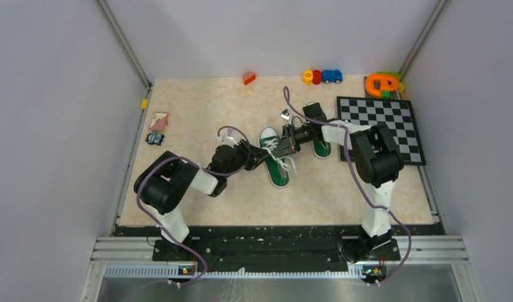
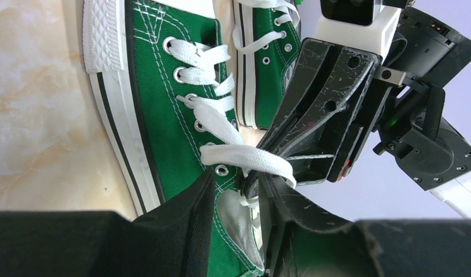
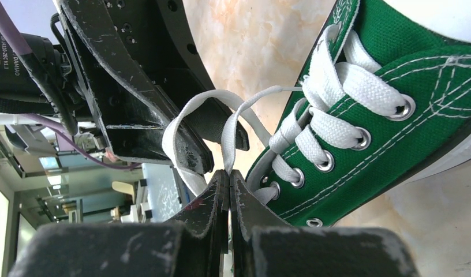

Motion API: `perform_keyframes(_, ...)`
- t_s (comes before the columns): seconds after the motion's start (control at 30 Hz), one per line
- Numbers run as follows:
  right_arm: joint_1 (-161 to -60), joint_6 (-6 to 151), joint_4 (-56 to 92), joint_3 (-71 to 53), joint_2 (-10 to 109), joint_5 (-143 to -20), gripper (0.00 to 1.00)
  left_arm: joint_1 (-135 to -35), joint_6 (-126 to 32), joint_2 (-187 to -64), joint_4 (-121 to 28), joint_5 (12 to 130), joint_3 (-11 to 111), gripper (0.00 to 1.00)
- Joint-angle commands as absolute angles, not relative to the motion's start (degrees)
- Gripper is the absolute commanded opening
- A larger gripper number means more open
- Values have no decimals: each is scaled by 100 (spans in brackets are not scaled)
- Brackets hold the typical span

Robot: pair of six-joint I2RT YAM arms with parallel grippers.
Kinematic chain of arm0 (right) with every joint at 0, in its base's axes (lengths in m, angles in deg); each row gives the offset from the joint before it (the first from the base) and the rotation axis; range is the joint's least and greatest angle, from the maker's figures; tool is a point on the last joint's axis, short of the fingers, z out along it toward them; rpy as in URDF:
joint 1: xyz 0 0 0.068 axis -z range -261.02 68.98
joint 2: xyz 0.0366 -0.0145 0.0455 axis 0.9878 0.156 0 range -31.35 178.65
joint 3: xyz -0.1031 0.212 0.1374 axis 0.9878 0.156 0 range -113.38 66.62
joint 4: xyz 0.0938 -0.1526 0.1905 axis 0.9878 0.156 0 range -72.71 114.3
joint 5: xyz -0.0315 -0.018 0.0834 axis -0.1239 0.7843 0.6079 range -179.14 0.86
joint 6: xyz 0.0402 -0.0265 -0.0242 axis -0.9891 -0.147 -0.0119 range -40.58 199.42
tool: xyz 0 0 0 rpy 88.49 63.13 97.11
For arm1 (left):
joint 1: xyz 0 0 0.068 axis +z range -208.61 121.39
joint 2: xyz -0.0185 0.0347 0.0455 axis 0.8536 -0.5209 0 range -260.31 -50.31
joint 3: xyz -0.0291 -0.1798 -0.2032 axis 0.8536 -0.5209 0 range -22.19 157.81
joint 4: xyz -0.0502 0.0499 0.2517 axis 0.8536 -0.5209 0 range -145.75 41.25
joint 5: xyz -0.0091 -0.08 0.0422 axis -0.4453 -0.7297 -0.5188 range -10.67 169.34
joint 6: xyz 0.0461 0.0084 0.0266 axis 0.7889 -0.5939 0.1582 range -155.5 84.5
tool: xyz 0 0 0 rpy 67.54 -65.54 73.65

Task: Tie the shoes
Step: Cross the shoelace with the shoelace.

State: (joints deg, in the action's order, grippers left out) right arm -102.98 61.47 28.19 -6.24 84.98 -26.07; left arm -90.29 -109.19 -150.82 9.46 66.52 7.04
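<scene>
Just beside shoe [image 3: 406, 150], right hand [image 3: 228, 174] pinching its lace [image 3: 226, 138]

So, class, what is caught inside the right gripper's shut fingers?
A white lace from the green shoe runs into the right gripper and is pinched there. The fingers cover how far it reaches inside.
</scene>
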Motion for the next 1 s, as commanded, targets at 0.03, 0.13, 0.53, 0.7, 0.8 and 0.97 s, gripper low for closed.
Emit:
perform_keyframes(0.03,-10308,6330,2752,-814,8332,-2482,0,-9010,-10926,-15138,1265,6584,904,38)
perform_keyframes(0.13,-10325,6336,2753,-817,8330,-2466,0,-9011,-10935,-15192,1229,6563,977,38)
perform_keyframes(0.53,-10352,6302,2684,-817,8298,-2369,0,-9005,-10961,-15391,1252,6516,1076,30)
perform_keyframes(0.7,-10337,6313,2755,-781,8202,-2570,7,-8999,-10930,-15379,1351,6475,1081,0)
perform_keyframes(0.8,-10212,6276,2805,-702,7933,-3033,17,-8996,-10860,-15238,1156,6378,1081,0)
perform_keyframes(0.97,-10019,6018,2621,-494,7422,-3445,22,-8992,-10600,-14871,513,6199,1106,0)
